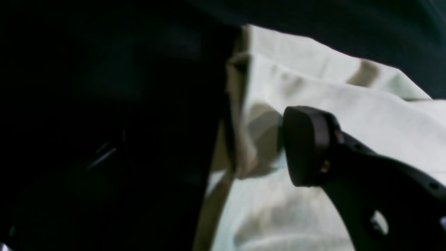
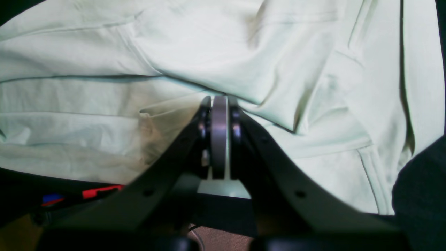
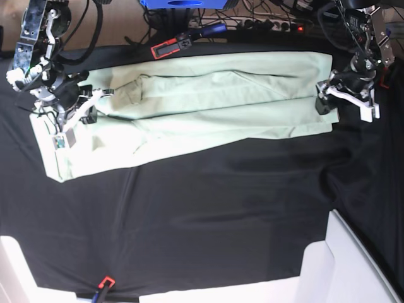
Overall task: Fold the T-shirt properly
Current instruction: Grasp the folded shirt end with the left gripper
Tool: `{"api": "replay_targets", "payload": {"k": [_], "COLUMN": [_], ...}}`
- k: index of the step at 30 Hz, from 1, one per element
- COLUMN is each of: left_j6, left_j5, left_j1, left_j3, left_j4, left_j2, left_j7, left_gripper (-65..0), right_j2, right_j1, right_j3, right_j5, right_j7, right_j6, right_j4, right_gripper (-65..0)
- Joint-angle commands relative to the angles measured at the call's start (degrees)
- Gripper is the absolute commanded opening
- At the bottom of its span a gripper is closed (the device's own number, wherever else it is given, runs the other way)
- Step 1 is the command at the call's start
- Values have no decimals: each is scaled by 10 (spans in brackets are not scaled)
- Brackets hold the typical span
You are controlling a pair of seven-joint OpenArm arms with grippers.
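Note:
The pale mint T-shirt lies folded lengthwise in a long band across the far part of the black table cloth. My right gripper is at the shirt's left end. In the right wrist view its fingers are pressed together, with shirt creases running into the tips. My left gripper is at the shirt's right edge. In the left wrist view one dark pad stands apart from a raised fold of the T-shirt, jaws wide, nothing pinched.
A red-handled tool and cables lie just behind the shirt at the table's far edge. White boxes stand at the near right corner, with another white block at the near left. A small red-and-blue item sits at the front edge.

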Motion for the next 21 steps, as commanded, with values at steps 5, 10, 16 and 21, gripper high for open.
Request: {"api": "replay_targets", "payload": {"k": [5, 10, 16, 21], "left_j6": [-5, -5, -5, -5], "left_j5": [3, 3, 3, 3], "left_j1": [8, 21, 28, 27], "left_j3": [48, 53, 51, 53], "left_j4": [0, 3, -1, -1], "left_j2": [7, 14, 14, 14], "left_j7": [32, 32, 32, 32], "left_gripper": [-121, -126, -364, -507], "right_j2": [3, 3, 2, 2], "right_j1": [4, 4, 4, 4], "right_j3": [0, 0, 0, 0], "right_j5": [6, 6, 6, 6], "right_j7": [12, 12, 12, 8], "right_j6": [3, 3, 3, 3], "right_j4": [9, 8, 8, 8], "right_gripper": [-633, -633, -633, -633]}}
